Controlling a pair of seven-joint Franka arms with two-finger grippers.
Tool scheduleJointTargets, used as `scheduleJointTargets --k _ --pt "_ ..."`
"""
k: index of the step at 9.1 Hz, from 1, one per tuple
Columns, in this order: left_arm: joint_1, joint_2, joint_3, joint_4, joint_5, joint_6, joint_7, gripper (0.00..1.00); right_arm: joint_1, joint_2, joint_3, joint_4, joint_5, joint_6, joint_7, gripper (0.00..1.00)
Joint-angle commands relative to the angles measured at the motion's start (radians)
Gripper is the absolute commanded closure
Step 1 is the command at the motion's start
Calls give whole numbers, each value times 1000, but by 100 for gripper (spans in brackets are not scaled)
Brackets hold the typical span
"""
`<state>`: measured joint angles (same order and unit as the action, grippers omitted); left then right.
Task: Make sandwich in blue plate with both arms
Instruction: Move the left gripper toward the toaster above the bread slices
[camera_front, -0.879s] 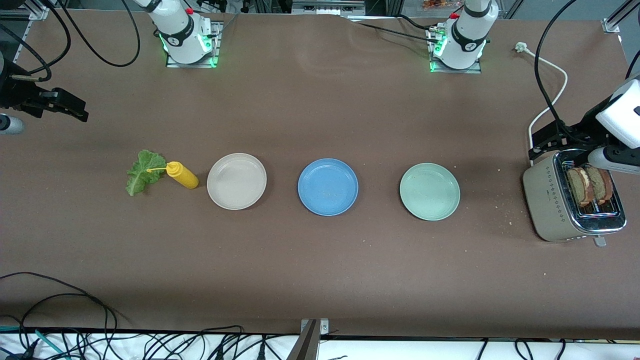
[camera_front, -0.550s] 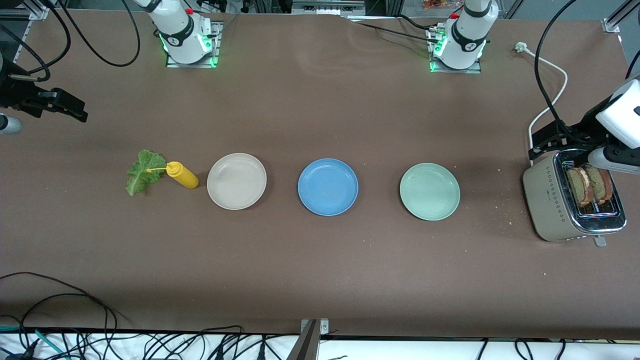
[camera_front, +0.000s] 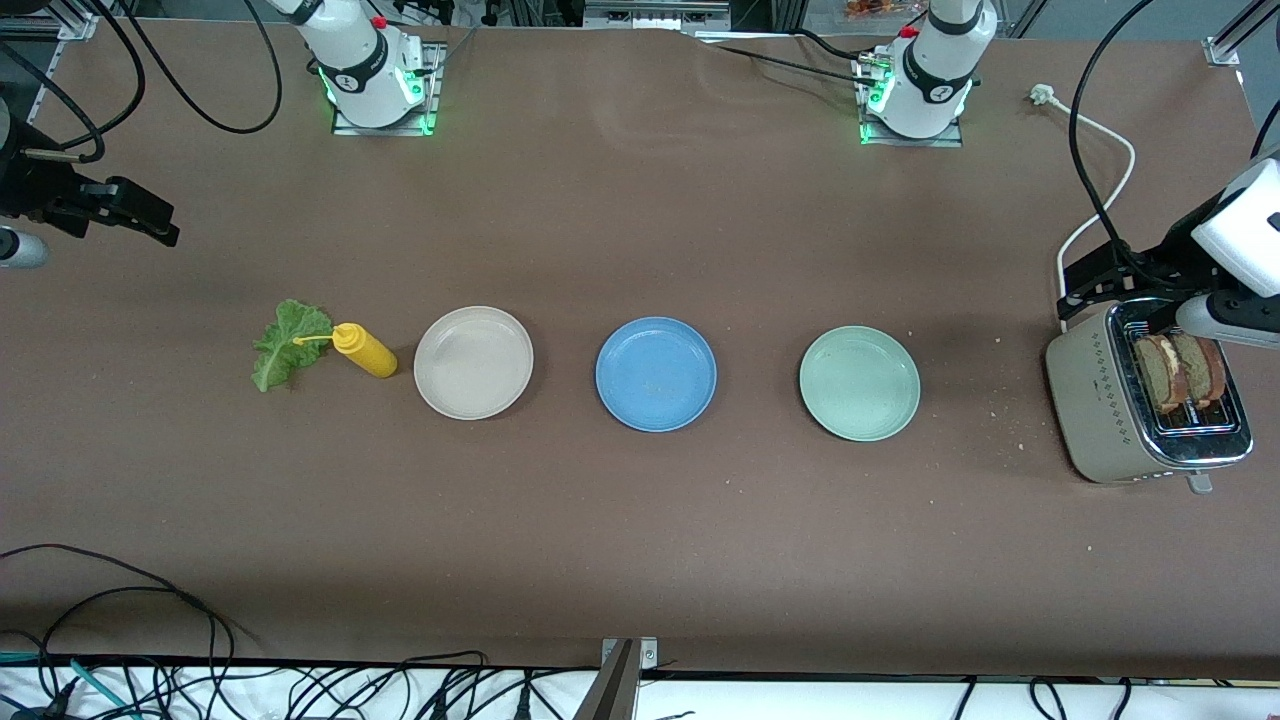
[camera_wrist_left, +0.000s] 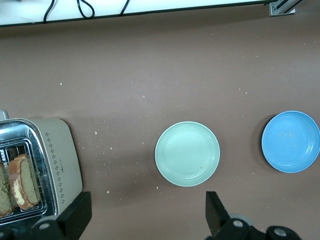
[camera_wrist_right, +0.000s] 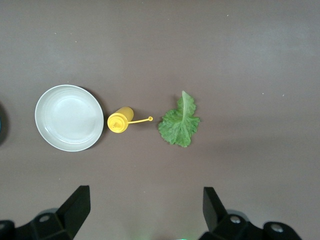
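With the blue plate (camera_front: 656, 373) bare mid-table, the left gripper (camera_wrist_left: 145, 215), fingers apart over the toaster (camera_front: 1145, 405), should straddle one bread slice (camera_front: 1160, 372) squarely; the right gripper (camera_wrist_right: 145, 212) waits, fingers apart, above the lettuce (camera_wrist_right: 179, 122).

Brown table surface (camera_front: 640, 520), black cables (camera_front: 120, 610) along white front edge, even light

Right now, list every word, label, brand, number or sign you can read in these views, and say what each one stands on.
None can be read.
Right arm's base: a small dark mark on the white casing, too small to read.
Left arm's base: a like mark, also too small.
Toaster: only a dotted pattern on its side, no lettering.
Blue plate, cream-white plate, mint-green plate, yellow squeeze bottle: plain, no text.
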<state>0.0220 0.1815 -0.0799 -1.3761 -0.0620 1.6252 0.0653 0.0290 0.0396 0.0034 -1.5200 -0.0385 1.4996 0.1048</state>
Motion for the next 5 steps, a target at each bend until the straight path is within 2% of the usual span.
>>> scheduleJointTargets --k 1,5 --pt "2 1 -1 17 11 -19 -5 0 2 -4 7 15 22 -4 12 0" --pt "2 1 0 17 13 -19 -4 0 2 -7 7 15 29 -12 10 0"
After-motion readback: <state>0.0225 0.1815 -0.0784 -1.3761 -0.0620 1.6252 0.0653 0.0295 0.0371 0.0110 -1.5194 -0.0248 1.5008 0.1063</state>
